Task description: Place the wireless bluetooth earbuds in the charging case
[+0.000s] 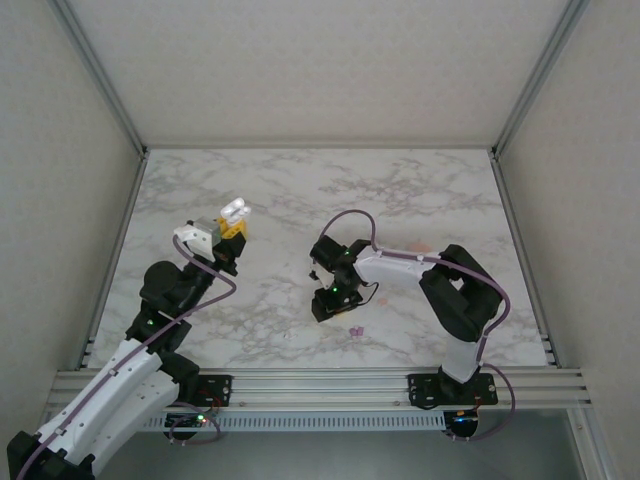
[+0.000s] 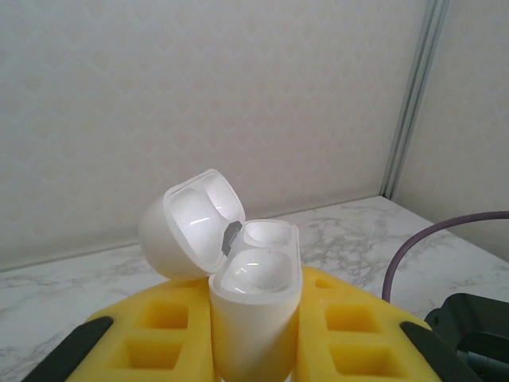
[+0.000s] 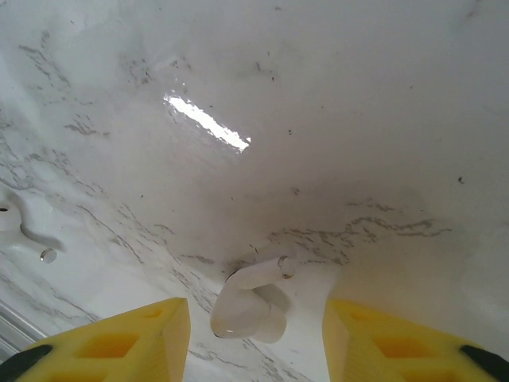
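Observation:
The white charging case (image 2: 256, 314) stands upright between the yellow fingers (image 2: 163, 338) of my left gripper (image 2: 254, 342), which is shut on it. Its lid (image 2: 187, 231) is flipped back to the left and both wells are empty. From above, the case (image 1: 234, 212) is held off the table at the left. My right gripper (image 3: 254, 318) points down at the table, open. A white earbud (image 3: 242, 306) lies on the marble between its yellow fingertips (image 3: 163, 326), touching neither. Another white earbud (image 3: 11, 219) lies at the left edge of the right wrist view.
A small purple bud (image 1: 355, 329) lies on the marble table (image 1: 440, 200) just right of my right gripper (image 1: 323, 303), near the front rail (image 1: 320, 378). Grey walls close in the table at the back and both sides.

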`<action>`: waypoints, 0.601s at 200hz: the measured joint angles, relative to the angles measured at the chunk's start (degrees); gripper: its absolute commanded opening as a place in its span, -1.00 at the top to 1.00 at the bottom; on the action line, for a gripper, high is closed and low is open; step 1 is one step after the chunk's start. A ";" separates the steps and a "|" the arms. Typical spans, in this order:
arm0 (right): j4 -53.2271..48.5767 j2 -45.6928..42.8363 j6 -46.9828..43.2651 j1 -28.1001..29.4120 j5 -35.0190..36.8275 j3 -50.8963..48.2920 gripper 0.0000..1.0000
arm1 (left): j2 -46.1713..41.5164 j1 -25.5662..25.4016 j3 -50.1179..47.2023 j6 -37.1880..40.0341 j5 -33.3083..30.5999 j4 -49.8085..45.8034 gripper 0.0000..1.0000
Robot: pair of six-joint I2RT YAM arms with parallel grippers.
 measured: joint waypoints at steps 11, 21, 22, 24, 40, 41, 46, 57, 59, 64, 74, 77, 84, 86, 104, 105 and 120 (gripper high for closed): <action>0.09 -0.07 0.61 0.07 -0.11 -0.04 0.06 | 0.00 0.00 0.00 0.15 0.00 -0.02 0.74; 0.17 -0.07 1.44 0.46 -0.39 -0.11 0.07 | 0.00 0.00 0.00 0.22 0.02 -0.02 0.74; 0.20 -0.07 1.46 0.50 -0.42 -0.11 0.07 | 0.00 0.00 0.00 0.22 0.00 -0.02 0.74; 0.24 -0.07 1.57 0.61 -0.52 -0.13 0.07 | 0.00 0.00 0.00 0.22 0.02 -0.02 0.74; 0.52 -0.11 2.84 1.49 -1.77 -0.22 0.07 | 0.00 0.00 0.00 0.39 0.00 -0.02 0.74; 0.57 -0.11 2.95 1.60 -1.90 -0.22 0.07 | 0.02 0.00 0.00 0.39 0.02 -0.02 0.74; 0.68 -0.13 3.23 1.92 -2.16 -0.22 0.07 | 0.04 0.00 0.00 0.42 0.02 -0.02 0.74; 0.87 -0.24 4.07 2.51 -2.64 -0.22 0.08 | 0.11 0.00 0.00 0.44 0.02 -0.04 0.74; 0.90 -0.26 4.24 2.62 -2.69 -0.22 0.08 | 0.13 0.00 0.00 0.42 0.02 -0.04 0.74; 0.94 -0.35 4.66 2.82 -2.93 -0.22 0.08 | 0.13 0.00 0.00 0.42 0.02 -0.04 0.74; 0.96 -0.48 5.25 3.02 -3.30 -0.22 0.08 | 0.13 0.00 0.00 0.44 0.02 -0.04 0.74; 1.03 -0.50 5.46 3.02 -3.43 -0.22 0.08 | 0.13 0.00 0.00 0.42 0.02 -0.04 0.74; 1.25 -0.52 5.88 3.04 -3.65 -0.22 0.08 | 0.13 0.00 0.00 0.44 0.02 -0.04 0.74; 1.33 -0.52 5.97 3.04 -3.69 -0.22 0.08 | 0.13 0.00 0.00 0.42 0.02 -0.04 0.74; 2.47 -0.52 6.86 3.04 -4.81 -0.22 0.08 | 0.13 0.00 0.00 0.44 0.02 -0.04 0.74; 2.60 -0.52 6.95 3.04 -4.92 -0.22 0.07 | 0.13 0.00 0.00 0.44 0.02 -0.04 0.74; 4.00 -0.52 7.65 3.04 -6.16 -0.22 0.07 | 0.13 0.00 0.00 0.44 0.02 -0.04 0.74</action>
